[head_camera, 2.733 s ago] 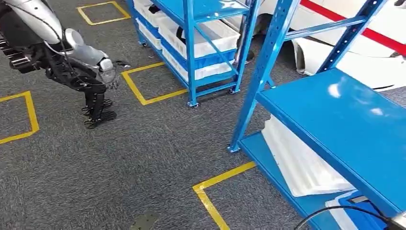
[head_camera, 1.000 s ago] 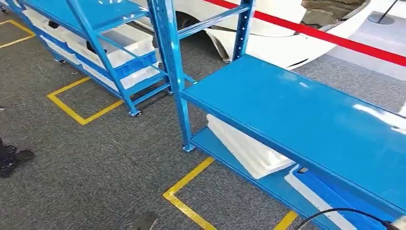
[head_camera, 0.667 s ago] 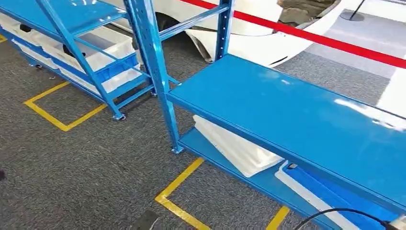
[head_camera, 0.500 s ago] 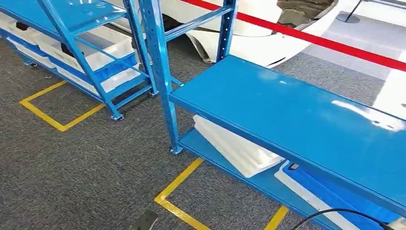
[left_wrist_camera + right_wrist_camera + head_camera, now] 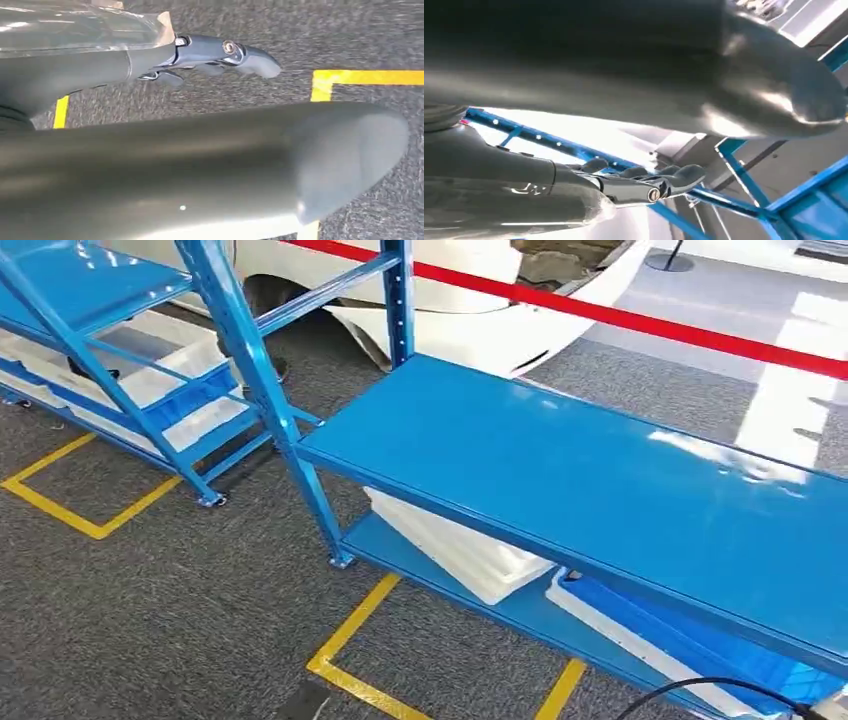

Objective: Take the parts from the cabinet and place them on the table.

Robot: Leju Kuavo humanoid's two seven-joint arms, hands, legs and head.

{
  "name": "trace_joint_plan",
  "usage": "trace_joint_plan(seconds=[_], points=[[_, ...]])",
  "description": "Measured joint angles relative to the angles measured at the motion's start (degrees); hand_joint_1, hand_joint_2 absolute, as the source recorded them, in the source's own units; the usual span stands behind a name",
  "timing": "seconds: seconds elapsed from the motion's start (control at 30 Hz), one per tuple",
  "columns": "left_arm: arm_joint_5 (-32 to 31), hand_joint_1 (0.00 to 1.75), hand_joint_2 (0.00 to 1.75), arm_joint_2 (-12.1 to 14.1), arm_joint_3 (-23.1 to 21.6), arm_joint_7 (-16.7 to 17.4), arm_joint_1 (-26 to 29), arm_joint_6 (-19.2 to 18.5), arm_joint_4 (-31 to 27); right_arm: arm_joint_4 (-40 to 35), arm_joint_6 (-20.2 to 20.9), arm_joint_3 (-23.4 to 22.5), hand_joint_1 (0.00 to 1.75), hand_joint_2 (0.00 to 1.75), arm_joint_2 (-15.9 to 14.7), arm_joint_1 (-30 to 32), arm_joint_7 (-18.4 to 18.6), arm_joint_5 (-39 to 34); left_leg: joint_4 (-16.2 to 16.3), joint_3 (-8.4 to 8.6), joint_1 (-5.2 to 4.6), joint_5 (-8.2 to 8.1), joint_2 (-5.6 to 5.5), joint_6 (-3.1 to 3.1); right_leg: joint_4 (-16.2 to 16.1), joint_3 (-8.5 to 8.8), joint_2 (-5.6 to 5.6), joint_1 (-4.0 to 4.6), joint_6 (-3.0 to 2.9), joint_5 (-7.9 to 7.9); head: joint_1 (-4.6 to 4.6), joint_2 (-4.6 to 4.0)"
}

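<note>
Two hands: mine, both holding nothing.
Head view: white trays [image 5: 455,545] on the blue rack's [image 5: 560,480] lower shelf, well apart from my fingers; face it squarely first.
Left wrist view: left hand [image 5: 215,52] fingers loosely extended over carpet.
Right wrist view: right hand [image 5: 649,182] fingers straight, probably near rack.

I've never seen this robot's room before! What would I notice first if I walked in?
Probably the big shiny blue shelf right in front, with a white tray leaning on the level beneath it. Behind it a bright red band runs across a white car body. On the grey carpet lie yellow tape lines, and to the left stands another blue rack with white bins.
</note>
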Motion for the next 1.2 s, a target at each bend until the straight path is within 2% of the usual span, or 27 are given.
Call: trace_joint_plan(seconds=[0.07, 0.1, 0.13, 0.17, 0.2, 0.23, 0.27, 0.3, 0.4, 0.43, 0.47, 0.53, 0.6, 0.63, 0.67, 0.7, 0.73, 0.77, 0.8, 0.9, 0.93, 0.97, 1.03, 1.1, 1.13, 1.17, 1.2], points=[[0.0, 0.0, 0.0, 0.07, 0.0, 0.02, 0.21, 0.0, 0.0, 0.0, 0.02, 0.0, 0.0, 0.0, 0.18, 0.29, -0.18, 0.02, 9.43, -4.66, -0.07, -3.8, -0.38, -0.12, 0.05, -0.01, 0.83, 0.15, -0.19, -0.12, 0.02, 0.0], [0.0, 0.0, 0.0, 0.09, 0.0, 0.02, 0.3, 0.0, 0.0, 0.0, 0.02, 0.0, 0.0, 0.0, 0.33, 0.41, -0.22, 0.0, 11.92, -6.02, -0.07, -4.06, -0.46, -0.12, 0.09, 0.02, 1.34, 0.2, -0.24, -0.15, 0.02, 0.0], [0.02, 0.0, 0.0, 0.09, 0.02, 0.02, 0.36, 0.0, 0.0, 0.0, 0.02, -0.02, 0.0, 0.0, 0.37, 0.5, -0.31, 0.0, 11.53, -6.07, -0.07, -2.95, -0.49, -0.04, 0.11, 0.14, 1.87, 0.22, -0.28, -0.2, 0.02, 0.0], [0.0, 0.0, 0.0, 0.09, 0.02, 0.02, 0.37, 0.02, 0.0, 0.0, 0.02, -0.02, 0.0, 0.0, 0.42, 0.53, -0.37, 0.0, 8.79, -5.01, -0.07, -0.78, -0.58, 0.09, 0.16, 0.27, 2.45, 0.22, -0.23, -0.27, 0.02, 0.0], [0.0, 0.0, 0.0, 0.11, 0.02, 0.02, 0.37, 0.02, 0.0, 0.0, 0.02, -0.02, 0.0, 0.0, 0.48, 0.55, -0.39, 0.0, 3.63, -2.77, -0.06, 2.4, -0.78, 0.32, 0.26, 0.49, 3.09, 0.22, -0.14, -0.43, 0.02, 0.0], [0.0, 0.0, 0.0, 0.11, 0.02, 0.02, 0.37, 0.06, 0.0, 0.0, 0.02, -0.02, 0.0, 0.0, 0.57, 0.59, -0.52, -0.04, -1.68, -0.49, -0.02, 5.22, -1.69, 0.6, 0.44, 0.64, 3.64, 0.22, 0.04, -0.67, 0.02, 0.0], [0.0, 0.0, 0.0, 0.18, 0.02, 0.02, 0.42, 0.09, 0.0, 0.0, 0.0, -0.02, 0.0, 0.0, 0.66, 0.68, -0.63, -0.07, -3.72, 0.73, 0.0, 4.85, -3.17, 0.88, 0.58, 0.56, 3.92, 0.31, 0.22, -0.88, 0.13, 0.0], [0.0, 0.0, 0.0, 0.17, 0.04, 0.0, 0.43, 0.13, 0.0, -0.02, 0.02, -0.02, 0.0, 0.0, 0.72, 0.74, -0.72, -0.07, -5.11, 1.05, 0.1, 4.76, -3.16, 0.86, 1.1, 0.22, 4.5, 0.43, 0.52, -1.01, 0.13, 0.0], [0.04, 0.0, 0.0, 0.15, 0.07, 0.0, 0.41, 0.44, 0.0, -0.26, 0.02, -0.02, 0.0, 0.0, 1.16, 1.92, -1.45, -0.2, -4.8, 0.91, -0.34, 4.7, -2.67, 1.36, 0.7, -0.09, 5.11, 0.03, 1.47, -0.85, 0.11, 0.0], [0.04, 0.0, 0.0, -0.11, 0.09, 0.0, 0.34, 0.48, 0.0, -0.74, 0.0, -0.02, 0.0, 0.0, 1.37, 2.39, -2.12, -0.63, -5.25, 1.1, 0.29, 4.93, -2.15, 1.75, 0.95, -0.05, 4.95, 0.09, 1.81, -1.3, -0.02, 0.0], [0.02, 0.0, 0.0, -0.04, 0.11, -0.06, 0.3, 0.57, 0.0, -1.07, -0.02, 0.0, 0.0, 0.0, 1.88, 2.68, -2.82, -0.79, -5.37, 1.27, 0.36, 4.88, -1.85, 1.96, 2.32, -0.46, 3.15, 0.31, 2.15, -2.39, 0.35, 0.0], [-0.09, 0.0, 0.0, -0.02, 0.24, -0.11, 0.43, 0.57, 0.0, -1.25, 0.0, 0.02, 0.0, 0.0, 2.56, 3.37, -3.76, -0.87, -5.38, 1.44, 0.36, 4.69, -0.92, 2.28, 10.36, -4.25, 1.13, 0.0, 2.7, -6.71, 0.35, 0.0], [0.02, 0.0, 0.0, 0.0, 0.5, -0.07, 0.61, 0.66, 0.0, -1.53, -0.02, 0.0, 0.0, 0.0, 4.02, 5.21, -4.66, -0.94, -5.36, 1.48, 0.33, 4.49, -0.02, 2.35, 18.44, -8.43, 0.71, -0.35, 3.13, -9.22, 0.37, 0.0], [0.02, 0.0, 0.0, 0.0, 0.57, -0.04, 0.64, 0.66, 0.0, -1.64, 0.0, 0.0, 0.0, 0.0, 4.64, 5.99, -4.85, -0.94, -5.35, 1.6, 0.34, 4.39, 0.34, 2.24, 18.69, -8.84, 0.56, -0.48, 3.27, -8.49, 0.35, 0.0], [0.02, 0.0, 0.0, -0.02, 0.63, -0.04, 0.63, 0.68, 0.0, -1.92, 0.0, 0.0, 0.0, 0.0, 5.28, 6.6, -4.98, -0.94, -5.35, 1.82, 0.35, 4.2, 0.66, 2.13, 16.09, -7.67, 0.39, -0.58, 3.41, -6.49, 0.35, 0.02], [0.02, 0.0, 0.0, -0.02, 0.74, -0.04, 0.62, 0.7, 0.0, -2.17, 0.0, 0.0, 0.0, 0.0, 5.64, 7.16, -4.98, -0.94, -5.35, 2.15, 0.39, 4.0, 0.98, 1.98, 11.35, -5.39, 0.14, -0.63, 3.44, -3.75, 0.35, 0.0], [0.02, 0.0, 0.0, -0.04, 0.83, -0.04, 0.62, 0.7, 0.0, -2.67, 0.0, 0.0, 0.0, 0.0, 6.19, 7.71, -4.98, -0.9, -5.36, 2.57, 0.43, 3.76, 1.28, 1.69, 5.44, -2.46, -0.51, -0.64, 3.31, -0.88, 0.35, 0.0], [0.02, 0.0, 0.0, -0.04, 0.92, -0.04, 0.62, 0.74, 0.0, -2.93, 0.0, 0.0, 0.0, 0.0, 6.56, 8.11, -4.98, -0.87, -5.37, 2.88, 0.36, 3.51, 1.49, 1.38, 1.43, -0.59, -2.39, -0.52, 3.12, -0.25, 0.37, 0.0], [0.02, 0.0, 0.0, -0.04, 1.16, -0.07, 0.62, 0.87, 0.0, -3.04, 0.0, 0.0, 0.0, 0.0, 7.19, 8.51, -5.01, -0.9, -5.37, 2.84, 0.02, 3.36, 1.68, 1.09, 1.23, -0.56, -2.41, 0.07, 2.58, -0.65, 0.33, 0.0], [0.02, 0.0, 0.0, -0.04, 1.73, -0.07, 0.62, 1.16, 0.0, -4.15, 0.0, -0.87, 0.0, 0.0, 9.53, 10.93, -4.98, -2.64, -5.77, 3.22, 0.19, 3.32, 2.3, 0.12, 1.49, -0.88, -1.24, 0.32, 1.61, -0.83, 0.26, 0.0], [0.0, 0.0, 0.0, -0.04, 1.79, -0.07, 0.59, 1.18, 0.0, -4.42, 0.0, -1.14, 0.0, 0.0, 10.01, 11.32, -4.98, -2.95, -5.86, 3.4, 0.21, 3.17, 2.5, -0.27, 1.15, -0.78, -0.89, 0.09, 1.08, -0.59, 0.26, 0.0], [0.02, 0.0, 0.0, 0.02, 1.83, -0.07, 0.57, 1.2, 0.0, -4.74, 0.0, -1.25, 0.0, 0.0, 10.51, 11.54, -4.98, -3.77, -5.17, 3.22, 0.32, 2.23, 1.71, -0.47, 0.88, -0.62, -0.69, -0.24, 0.71, -0.36, 0.17, 0.0], [0.0, 0.0, 0.0, 0.04, 2.06, -0.07, 0.68, 1.27, 0.0, -4.72, 0.0, -1.66, 0.0, 0.0, 11.32, 12.54, -4.92, -6.31, 1.61, 0.12, 0.21, -1.77, 0.07, -0.43, 0.85, -0.6, -0.36, -0.23, 0.0, -0.43, 0.11, 0.0], [0.0, 0.0, 0.0, 0.09, 2.58, 0.02, 0.79, 1.36, 0.0, -4.09, 0.0, -3.01, 0.0, 0.0, 12.09, 13.94, -4.11, -10.35, 10.99, -4.58, 0.09, -5.3, -0.38, -0.47, 0.9, -0.59, 0.02, -0.01, -0.22, -0.57, 0.15, 0.0], [0.02, 0.0, 0.0, 0.11, 2.82, 0.07, 0.94, 1.44, 0.0, -3.58, 0.0, -3.57, 0.0, 0.0, 12.24, 14.33, -3.89, -11.57, 12.74, -5.61, 0.07, -5.05, -0.43, -0.41, 0.93, -0.5, 0.35, 0.07, -0.27, -0.61, 0.15, 0.0], [0.02, 0.0, 0.0, 0.11, 2.97, 0.09, 1.09, 1.55, 0.0, -2.93, 0.0, -4.16, 0.0, 0.0, 12.44, 14.67, -3.76, -12.64, 11.35, -5.14, 0.05, -3.43, -0.46, -0.26, 0.95, -0.31, 0.69, 0.12, -0.32, -0.71, 0.15, 0.0], [0.02, 0.0, 0.0, 0.11, 3.04, 0.09, 1.11, 1.62, 0.0, -2.49, 0.0, -4.61, 0.0, 0.0, 12.61, 15.03, -3.76, -13.18, 7.74, -3.67, 0.04, -0.93, -0.49, -0.05, 1.01, -0.1, 1.03, 0.14, -0.28, -0.83, 0.15, 0.0]])
